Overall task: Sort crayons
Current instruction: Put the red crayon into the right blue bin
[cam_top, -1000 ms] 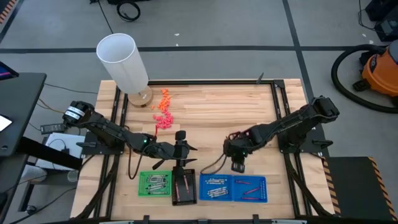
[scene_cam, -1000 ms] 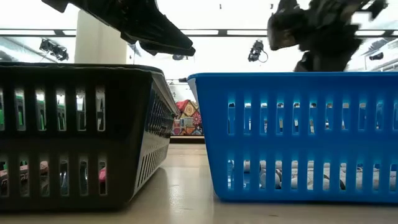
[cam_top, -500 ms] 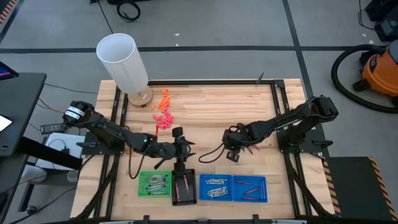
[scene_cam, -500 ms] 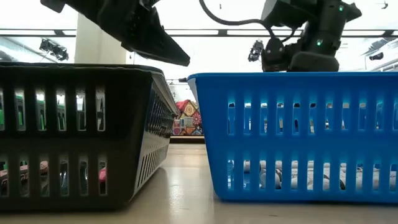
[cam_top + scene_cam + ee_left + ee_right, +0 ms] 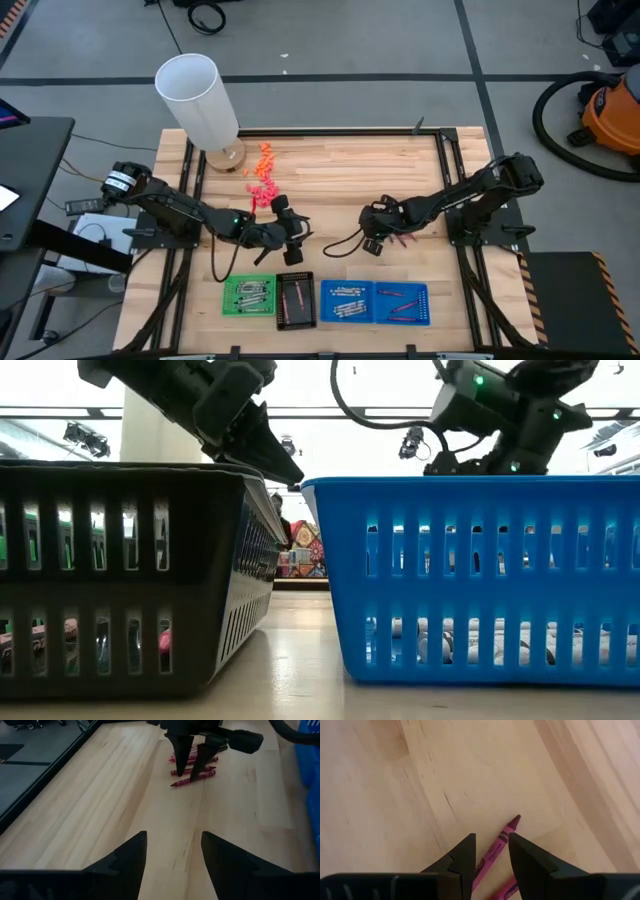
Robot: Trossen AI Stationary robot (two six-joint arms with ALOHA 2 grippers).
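Nearest me, along the front edge of the desk (image 5: 340,170), sit a green tray (image 5: 248,296), a black basket (image 5: 296,300) and two blue baskets (image 5: 375,302), each holding crayons. Behind them the left hand (image 5: 291,227) hovers empty, fingers apart. The right hand (image 5: 372,243) points down over loose magenta crayons (image 5: 192,769) mid-desk, fingers (image 5: 464,856) parted astride one, not clamped. Farther back stands a white cylinder (image 5: 198,100) beside orange and pink lumps (image 5: 262,175).

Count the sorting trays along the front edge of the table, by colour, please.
Green tray: 1
Black tray: 1
Blue trays: 2, side by side
Total: 4
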